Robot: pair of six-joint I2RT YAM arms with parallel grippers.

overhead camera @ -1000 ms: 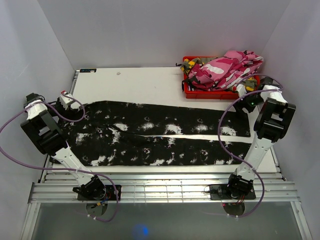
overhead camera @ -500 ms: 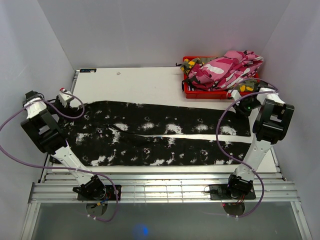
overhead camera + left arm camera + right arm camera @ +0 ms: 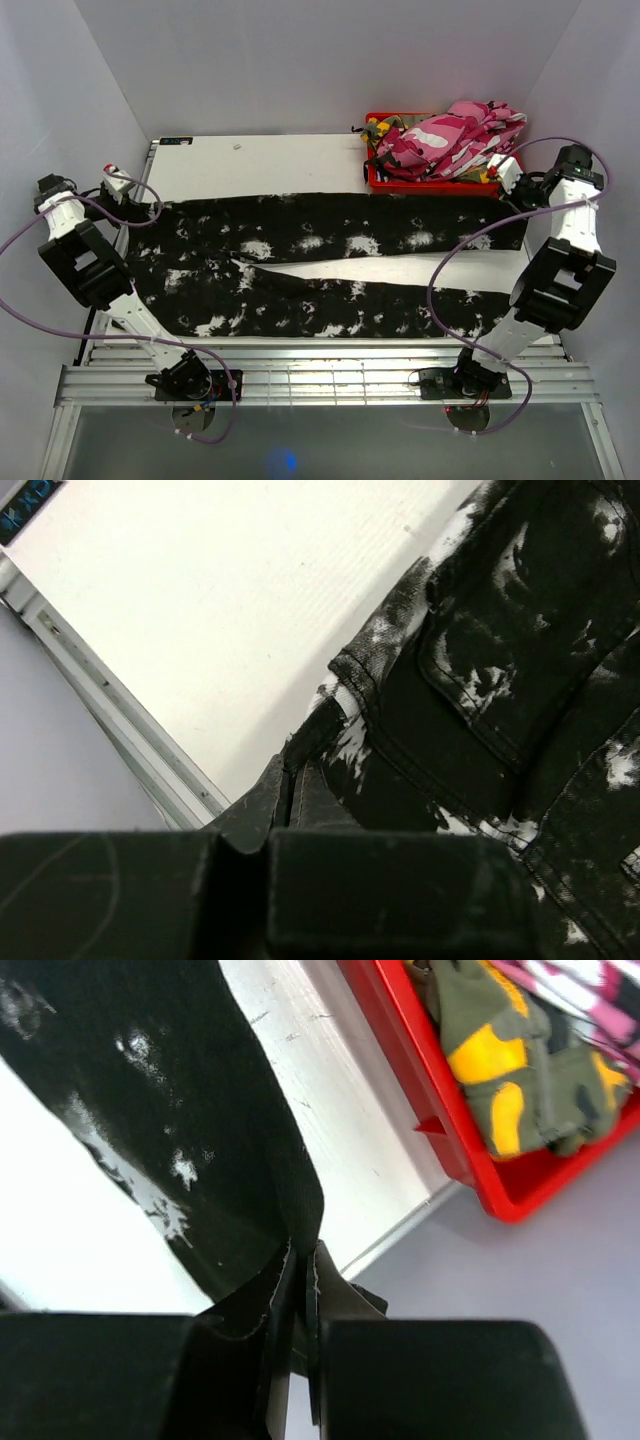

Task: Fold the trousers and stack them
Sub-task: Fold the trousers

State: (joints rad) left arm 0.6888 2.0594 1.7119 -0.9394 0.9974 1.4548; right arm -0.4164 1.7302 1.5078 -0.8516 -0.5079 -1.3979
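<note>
The black trousers (image 3: 320, 265) lie spread across the table (image 3: 260, 165), waist to your left, legs to your right; the far leg (image 3: 400, 215) is stretched straight between the two grippers, the near leg (image 3: 400, 310) lies along the front edge, and a wedge of bare table shows between them. The left gripper (image 3: 290, 785) is clamped on the far corner of the waistband; the right gripper (image 3: 300, 1260) is pinched closed on the far leg's hem. The pink camouflage trousers (image 3: 450, 135) and a green-yellow pair (image 3: 480, 1050) sit heaped in the red bin (image 3: 430, 187) at the far right corner.

You appear to be at the lengthwise fold, far leg over near leg; the next move likely calls for both grippers to lift and carry that far edge toward you together, keeping it taut.

Mind the edges: the right gripper sits just beside the bin's near wall and close to the table's right edge; the left gripper is at the left edge; the near leg runs near the front rail. Open room lies behind the trousers, on the far left of the table.
</note>
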